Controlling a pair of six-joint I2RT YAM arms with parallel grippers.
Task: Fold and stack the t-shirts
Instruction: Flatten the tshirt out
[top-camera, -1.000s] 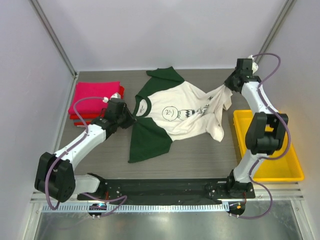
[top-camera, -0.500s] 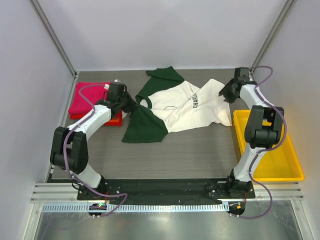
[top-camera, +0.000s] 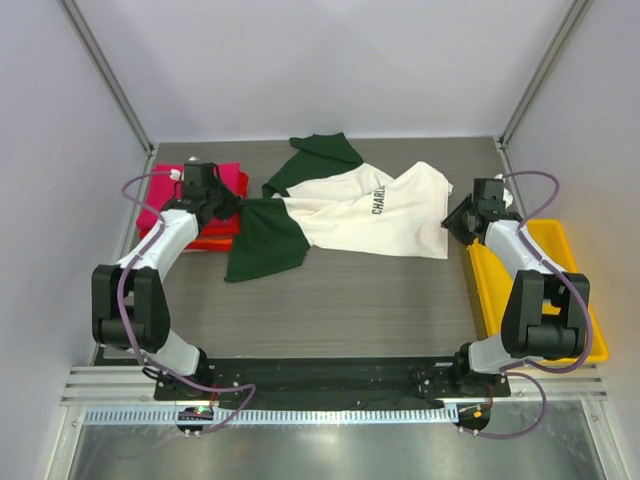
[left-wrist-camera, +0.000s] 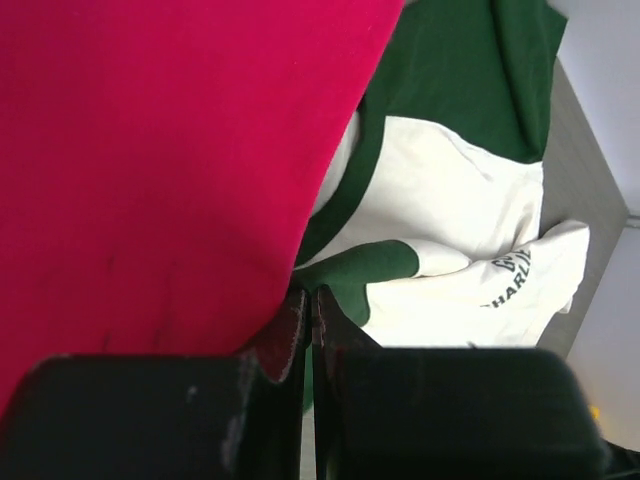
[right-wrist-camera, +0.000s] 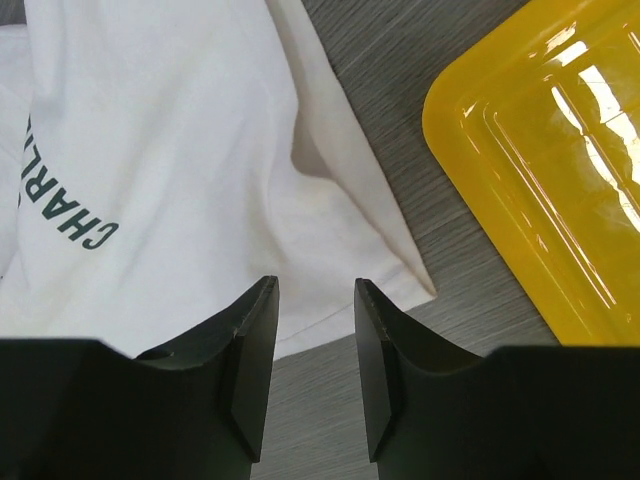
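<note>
A cream-white t-shirt (top-camera: 360, 220) with dark green sleeves and dark lettering lies stretched across the back of the table. My left gripper (top-camera: 228, 207) is shut on its green part at the left end, right beside the folded magenta-pink t-shirt (top-camera: 232, 180) that sits on a red one (top-camera: 215, 241). In the left wrist view the shut gripper (left-wrist-camera: 310, 300) pinches a strip of green cloth, with the pink shirt (left-wrist-camera: 150, 150) filling the left. My right gripper (top-camera: 452, 222) stands open just off the shirt's right hem. In its wrist view that open gripper (right-wrist-camera: 316, 290) holds nothing, and the hem (right-wrist-camera: 330, 300) lies beyond the tips.
A yellow plastic tray (top-camera: 590, 330) sits at the right edge, close to the right gripper, and also shows in the right wrist view as the yellow tray (right-wrist-camera: 560, 150). Grey walls enclose the table on three sides. Both arm bases are at the near edge.
The left gripper has dragged the shirt leftward up to the pink stack, stretching it out. The right gripper opened, let go of the hem and drew back toward the tray.
</note>
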